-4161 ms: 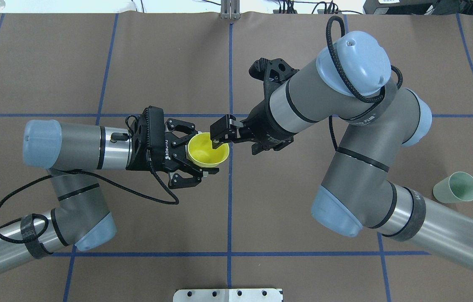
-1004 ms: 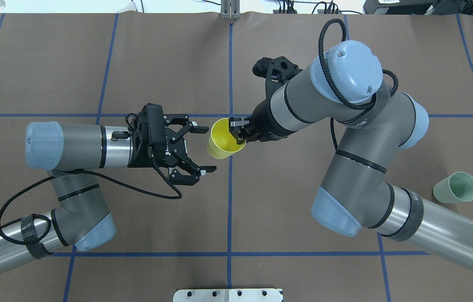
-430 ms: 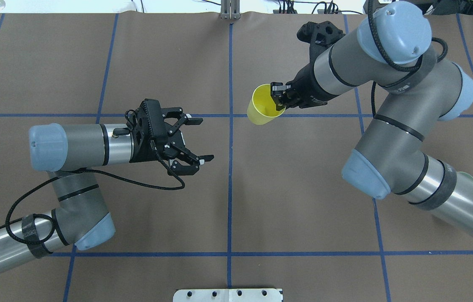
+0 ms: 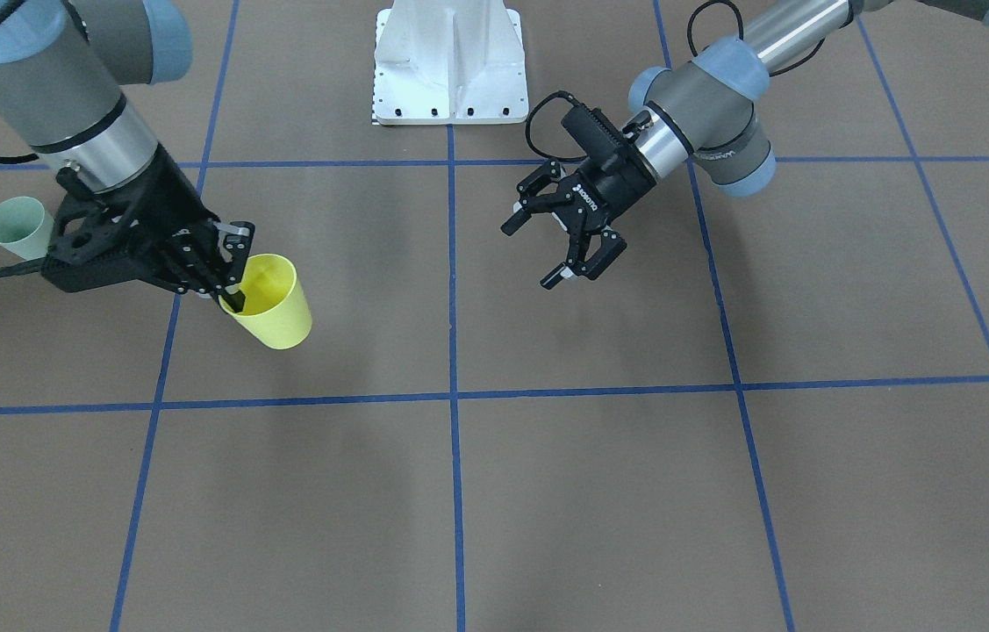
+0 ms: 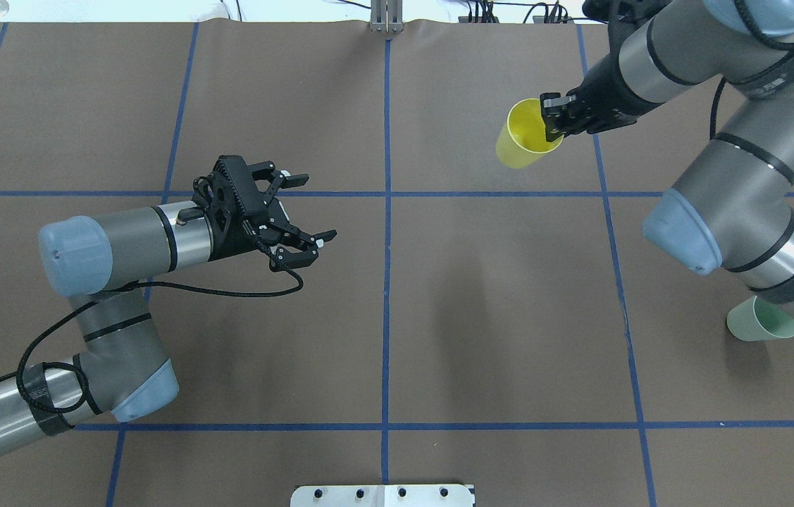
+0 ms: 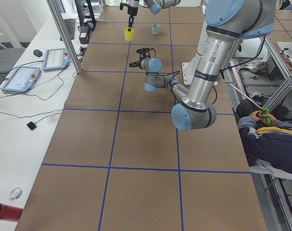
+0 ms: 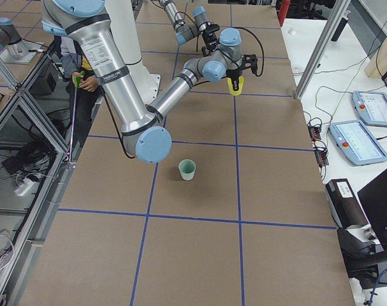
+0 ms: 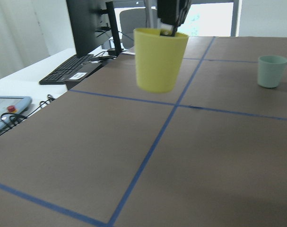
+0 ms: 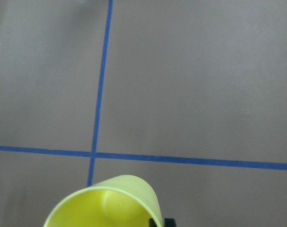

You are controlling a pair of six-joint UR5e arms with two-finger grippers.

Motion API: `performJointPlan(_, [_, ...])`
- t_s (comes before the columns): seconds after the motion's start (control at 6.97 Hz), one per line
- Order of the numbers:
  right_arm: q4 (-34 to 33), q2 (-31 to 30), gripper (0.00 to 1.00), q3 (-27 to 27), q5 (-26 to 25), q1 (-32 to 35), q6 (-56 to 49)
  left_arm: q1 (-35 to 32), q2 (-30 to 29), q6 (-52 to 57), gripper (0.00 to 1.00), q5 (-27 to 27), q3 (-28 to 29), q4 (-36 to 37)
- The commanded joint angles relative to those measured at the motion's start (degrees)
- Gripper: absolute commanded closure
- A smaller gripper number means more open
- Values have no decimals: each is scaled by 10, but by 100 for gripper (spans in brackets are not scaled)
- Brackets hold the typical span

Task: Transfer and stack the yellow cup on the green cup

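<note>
the yellow cup (image 5: 520, 148) looked light and thin; the right claw (image 5: 551, 127) pinched its rim, the left claw (image 5: 318, 206) gaped empty.

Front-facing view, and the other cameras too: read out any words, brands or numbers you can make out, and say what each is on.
"ROBOTIQ": white lettering on the black body of the left gripper.
Lettering on the grey sleeve of the left arm: too small to read.
Sticker on the black box beside the keyboard, left wrist view: blurred, unreadable.
The yellow cup and the green cup: no markings.
</note>
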Motion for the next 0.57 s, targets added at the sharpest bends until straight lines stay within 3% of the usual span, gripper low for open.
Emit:
performJointPlan(0.0, [-8, -38, 100, -2, 23, 64, -75, -21, 24, -2, 0, 27, 12, 27])
performJointPlan(0.43, [-9, -87, 100, -6, 55, 135, -168, -92, 35, -23, 0, 26, 12, 184])
